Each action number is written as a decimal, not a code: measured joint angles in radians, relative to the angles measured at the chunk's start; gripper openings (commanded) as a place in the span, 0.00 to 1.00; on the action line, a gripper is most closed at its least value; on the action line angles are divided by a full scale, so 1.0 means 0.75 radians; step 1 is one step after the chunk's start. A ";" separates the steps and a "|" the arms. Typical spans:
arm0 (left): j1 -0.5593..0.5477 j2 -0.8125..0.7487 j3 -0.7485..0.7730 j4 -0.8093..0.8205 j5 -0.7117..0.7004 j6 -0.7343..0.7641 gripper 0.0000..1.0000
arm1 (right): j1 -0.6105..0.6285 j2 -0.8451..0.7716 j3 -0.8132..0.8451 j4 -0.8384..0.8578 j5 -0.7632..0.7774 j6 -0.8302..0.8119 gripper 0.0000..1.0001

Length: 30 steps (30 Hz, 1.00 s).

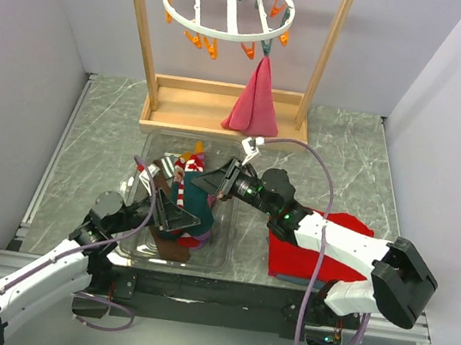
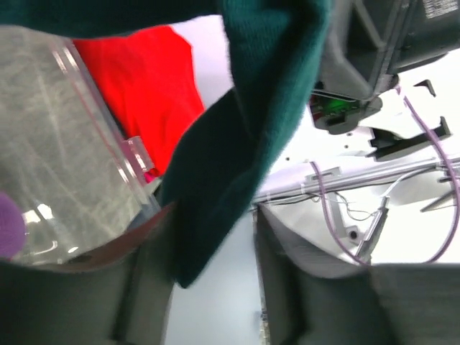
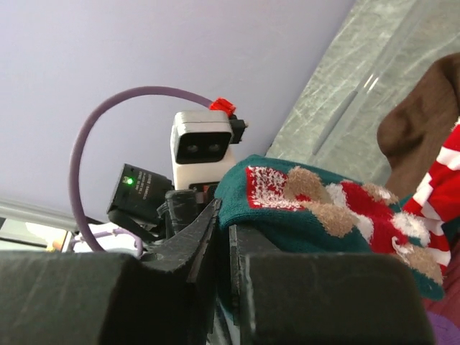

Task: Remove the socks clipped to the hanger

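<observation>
My right gripper (image 1: 204,183) is shut on a dark teal sock (image 1: 194,206) and holds it over the clear bin (image 1: 153,139). In the right wrist view the jaws (image 3: 224,237) pinch the sock's patterned cuff (image 3: 287,219). My left gripper (image 1: 174,214) is open just below it, and the teal sock's (image 2: 244,144) lower end hangs between its fingers (image 2: 215,287), against the left one. A red-and-white striped sock (image 1: 186,164), a brown sock (image 3: 417,129) and a purple sock (image 2: 11,223) lie in the bin. The round white hanger (image 1: 230,3) holds no small sock.
A pink cloth (image 1: 256,98) hangs from a hanger clip above the wooden stand base (image 1: 221,119). A red folded cloth (image 1: 342,241) lies on the table under my right arm. Grey walls close in both sides.
</observation>
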 measured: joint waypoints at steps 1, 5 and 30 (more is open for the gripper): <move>-0.002 0.008 0.000 -0.004 -0.004 -0.003 0.22 | 0.001 0.008 -0.001 0.000 0.001 0.001 0.20; -0.006 0.026 0.007 -0.072 -0.028 0.024 0.01 | 0.002 0.016 0.000 0.010 0.005 0.004 0.31; -0.011 0.093 -0.023 -0.367 -0.132 0.032 0.01 | -0.247 0.626 0.180 0.122 -0.101 -0.004 0.49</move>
